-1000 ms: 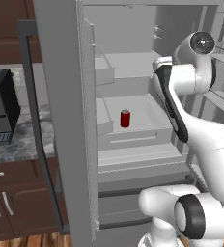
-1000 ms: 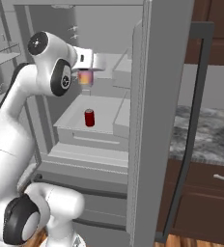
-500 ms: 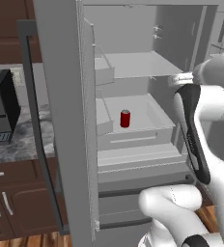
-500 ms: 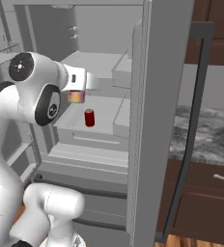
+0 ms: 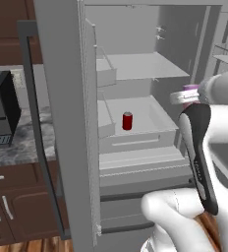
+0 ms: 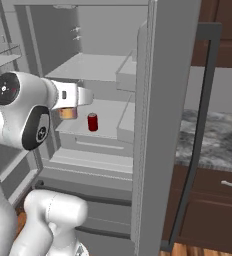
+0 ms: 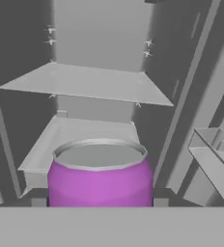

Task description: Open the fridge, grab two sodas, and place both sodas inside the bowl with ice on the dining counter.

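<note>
In the left base view we see the fridge with its doors swung wide, pale grey shelves inside. The red can stands upright on the lower shelf, long axis vertical, grey top up. The purple can shows as a sliver at the white wrist in front of the open fridge, near its right side. Left of the fridge door lies a marbled wall counter over dark brown cabinets, with a black appliance on it. We can read no label or writing on either can.

In the right base view the gripper points at the fridge interior; something tan-orange sits under the hand, and we cannot tell from here how the jaws stand. The red can stands upright beyond it, apart from it. A marbled counter and brown cabinets lie to the right of the door.

In the hand view the purple can fills the lower middle, upright to the camera, pale top facing us, held between the fingers, whose tips are hidden. Bare shelves lie behind it.
</note>
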